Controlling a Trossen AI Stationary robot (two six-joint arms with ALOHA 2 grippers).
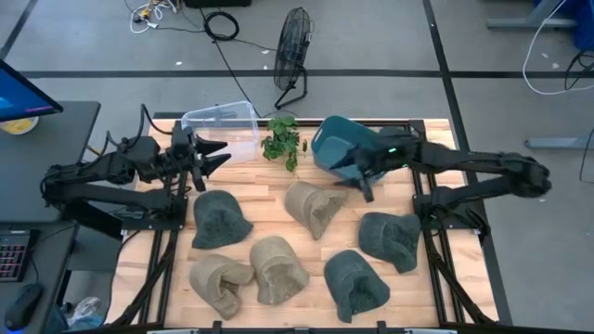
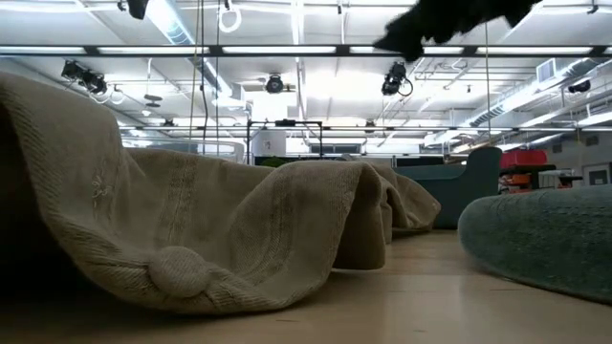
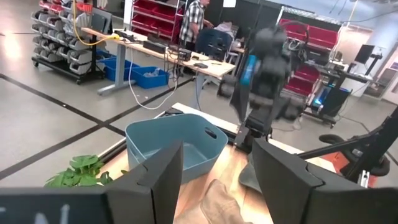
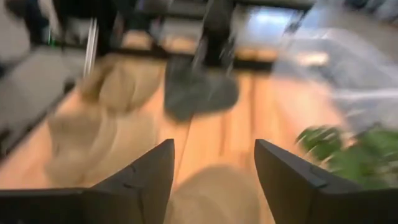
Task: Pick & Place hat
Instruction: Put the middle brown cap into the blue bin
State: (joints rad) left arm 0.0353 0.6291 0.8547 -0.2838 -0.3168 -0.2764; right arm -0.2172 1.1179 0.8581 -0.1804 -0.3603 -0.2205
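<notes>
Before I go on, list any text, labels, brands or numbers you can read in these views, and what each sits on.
No readable text in any view.
Knitted beige hats and grey-green hats: no labels visible.
Teal plastic bin and clear plastic bin: no markings.
Blue monitor screen: nothing legible.
White paper sign in the room behind: too small to read.
</notes>
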